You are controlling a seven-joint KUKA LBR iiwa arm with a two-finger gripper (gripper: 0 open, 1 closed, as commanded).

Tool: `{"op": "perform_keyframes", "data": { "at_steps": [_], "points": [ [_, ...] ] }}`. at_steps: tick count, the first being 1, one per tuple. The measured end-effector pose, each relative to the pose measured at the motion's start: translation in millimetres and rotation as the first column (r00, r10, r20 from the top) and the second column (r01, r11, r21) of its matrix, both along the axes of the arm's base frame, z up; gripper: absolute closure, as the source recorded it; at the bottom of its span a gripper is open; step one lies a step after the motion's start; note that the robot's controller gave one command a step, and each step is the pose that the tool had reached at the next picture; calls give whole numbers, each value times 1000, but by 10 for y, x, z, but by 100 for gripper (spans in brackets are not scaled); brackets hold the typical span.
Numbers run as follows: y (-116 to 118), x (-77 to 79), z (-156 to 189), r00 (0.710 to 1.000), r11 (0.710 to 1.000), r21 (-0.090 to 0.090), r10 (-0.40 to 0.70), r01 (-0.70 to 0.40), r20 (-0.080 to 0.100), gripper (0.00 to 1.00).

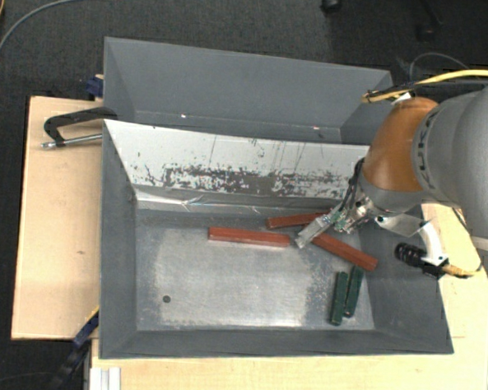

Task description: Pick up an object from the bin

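My gripper (310,233) hangs low in the right half of the bin, reaching in from the right. Its tip is over the spot where three red-brown bars come together. One long red-brown bar (249,237) lies flat to its left, running toward the bin's middle. A shorter red-brown bar (294,221) lies just behind the tip, near the back wall. A third red-brown bar (346,251) slants away to the right, partly under the gripper. I cannot tell whether any bar is held.
Two dark green bars (345,296) lie side by side near the front right corner. A small dark speck (166,300) sits on the floor at the front left. The arm's orange cover and cables hang over the bin's right side.
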State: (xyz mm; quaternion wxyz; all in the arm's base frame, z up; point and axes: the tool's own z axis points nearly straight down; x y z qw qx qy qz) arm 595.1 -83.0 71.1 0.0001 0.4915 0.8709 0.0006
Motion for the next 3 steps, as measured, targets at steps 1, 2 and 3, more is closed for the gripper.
{"op": "perform_keyframes", "data": {
  "at_steps": [1, 2, 3],
  "points": [
    [4, 10, 12, 1000, 1000, -1, 3, -3, 1, 0],
    [1, 6, 8, 1000, 1000, -1, 2, -2, 0, 100],
    [2, 23, 190, 1000, 1000, -2, 5, -5, 5, 100]
  ]
}}
